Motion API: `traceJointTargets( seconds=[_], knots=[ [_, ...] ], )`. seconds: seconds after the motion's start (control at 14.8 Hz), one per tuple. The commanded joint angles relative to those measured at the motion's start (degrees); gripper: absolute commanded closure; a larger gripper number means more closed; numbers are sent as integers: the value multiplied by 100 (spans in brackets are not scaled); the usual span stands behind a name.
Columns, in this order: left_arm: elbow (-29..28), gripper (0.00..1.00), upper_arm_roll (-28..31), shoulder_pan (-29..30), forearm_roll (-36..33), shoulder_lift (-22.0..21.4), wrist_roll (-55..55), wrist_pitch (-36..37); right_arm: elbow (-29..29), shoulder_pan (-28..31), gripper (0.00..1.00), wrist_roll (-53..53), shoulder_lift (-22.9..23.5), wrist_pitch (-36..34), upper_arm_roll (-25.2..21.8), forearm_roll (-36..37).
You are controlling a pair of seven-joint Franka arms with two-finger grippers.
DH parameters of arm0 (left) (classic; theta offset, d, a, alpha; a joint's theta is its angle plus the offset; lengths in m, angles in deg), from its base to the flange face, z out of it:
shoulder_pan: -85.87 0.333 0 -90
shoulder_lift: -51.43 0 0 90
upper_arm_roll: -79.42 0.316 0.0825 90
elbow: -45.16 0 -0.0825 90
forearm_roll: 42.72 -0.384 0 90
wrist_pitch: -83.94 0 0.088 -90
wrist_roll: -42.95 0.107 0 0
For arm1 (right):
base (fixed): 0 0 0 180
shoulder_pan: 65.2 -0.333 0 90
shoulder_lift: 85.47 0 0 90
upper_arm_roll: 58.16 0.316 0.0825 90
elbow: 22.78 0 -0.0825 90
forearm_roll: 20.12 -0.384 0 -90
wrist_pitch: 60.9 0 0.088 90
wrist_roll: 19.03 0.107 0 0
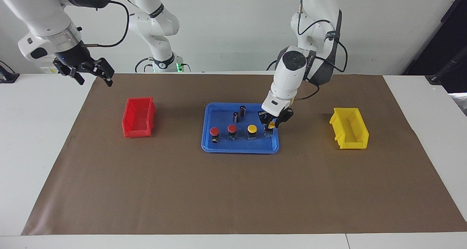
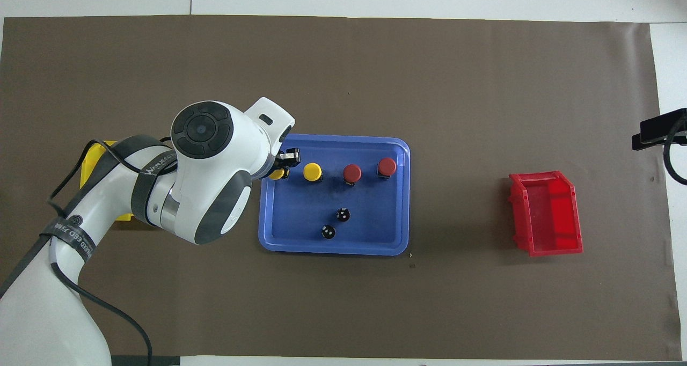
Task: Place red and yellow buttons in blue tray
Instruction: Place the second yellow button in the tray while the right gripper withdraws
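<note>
From overhead my left arm hid most of the yellow bin [image 2: 92,162] and part of the yellow button [image 2: 277,175] beside the blue tray's [image 2: 333,248] rim

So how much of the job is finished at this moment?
Two red buttons and one yellow button already stand in the blue tray. The left gripper is over the tray's end with the last yellow button between its fingers; letting go remains. The right gripper waits above the table edge.
</note>
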Motion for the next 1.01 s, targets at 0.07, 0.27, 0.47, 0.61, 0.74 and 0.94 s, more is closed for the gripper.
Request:
traceJointTargets(
  seconds=[0.07, 0.27, 0.47, 0.61, 0.74, 0.94],
  knots=[
    [-107, 99, 96, -105, 126, 137, -14, -274, -95, 32, 0, -140, -97, -146, -51, 68],
    [-238, 97, 96, -140, 126, 190, 21, -301, -68, 59, 0, -157, 17, -174, -78, 59],
    [-221, 53, 96, -149, 126, 199, 30, -371, -68, 59, 0, -166, 26, -147, -78, 41],
    [-177, 32, 105, -149, 126, 199, 22, -327, -94, 67, 0, -149, 17, -121, -78, 41],
    [-151, 26, 105, -140, 126, 147, 22, -249, -120, 50, 0, -131, 8, -121, -78, 41],
    [164, 15, 131, -79, 126, 50, 65, 329, -103, 76, 0, -140, 8, -112, -78, 41]
  ],
)
